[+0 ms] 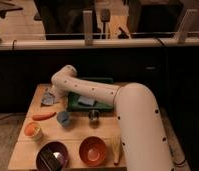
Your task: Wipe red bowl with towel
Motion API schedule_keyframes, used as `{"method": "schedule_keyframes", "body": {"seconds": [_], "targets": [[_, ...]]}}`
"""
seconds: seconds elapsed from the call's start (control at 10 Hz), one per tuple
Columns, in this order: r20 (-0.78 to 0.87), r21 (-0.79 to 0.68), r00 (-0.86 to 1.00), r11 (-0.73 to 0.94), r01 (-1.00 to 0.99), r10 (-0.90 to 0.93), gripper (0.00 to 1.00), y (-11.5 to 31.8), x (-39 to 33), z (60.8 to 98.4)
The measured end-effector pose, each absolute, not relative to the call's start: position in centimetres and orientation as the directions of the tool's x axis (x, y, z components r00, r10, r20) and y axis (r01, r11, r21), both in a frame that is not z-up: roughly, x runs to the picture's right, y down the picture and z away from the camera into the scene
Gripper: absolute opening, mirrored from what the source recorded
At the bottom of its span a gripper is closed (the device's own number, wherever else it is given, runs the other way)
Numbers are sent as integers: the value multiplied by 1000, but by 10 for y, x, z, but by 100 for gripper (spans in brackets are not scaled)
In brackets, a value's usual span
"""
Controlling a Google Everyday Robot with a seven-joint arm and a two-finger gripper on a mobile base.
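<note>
Wooden table (75, 131) carries the red bowl (92, 151) mouth-up at its front — gripper (52, 94), jaws spread, over the towel (47, 99).

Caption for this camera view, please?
Gripper at small blue-grey cloth towel, far-left corner of wooden table; round orange-red bowl sits near front edge.

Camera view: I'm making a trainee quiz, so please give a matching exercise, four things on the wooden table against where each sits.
1 round orange-red bowl
2 dark purple bowl
3 small blue-grey cloth towel
4 flat grey-blue pad

A in the green tray
B near edge, leftmost bowl
C back left, by the gripper
D near edge, middle

Pairs: 1-D, 2-B, 3-C, 4-A
</note>
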State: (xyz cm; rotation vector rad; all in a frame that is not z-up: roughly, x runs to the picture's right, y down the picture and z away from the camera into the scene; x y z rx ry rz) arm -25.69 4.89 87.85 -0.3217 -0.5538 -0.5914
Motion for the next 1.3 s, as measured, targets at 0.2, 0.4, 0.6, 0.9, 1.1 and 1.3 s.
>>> {"method": "schedule_keyframes", "body": {"seconds": [0.2,0.4,0.6,0.9,1.1,1.3], "targets": [[618,-62,672,826,560,-408,80,28,-257,868],[672,-24,639,851,524,-374,80,1,-270,850],[703,-34,626,863,504,-338,80,-9,-272,848],[725,-126,650,886,447,-225,80,-1,-286,869],[664,-225,733,895,386,-150,80,23,-306,899],[520,-305,845,898,318,-123,80,35,-323,918]]}}
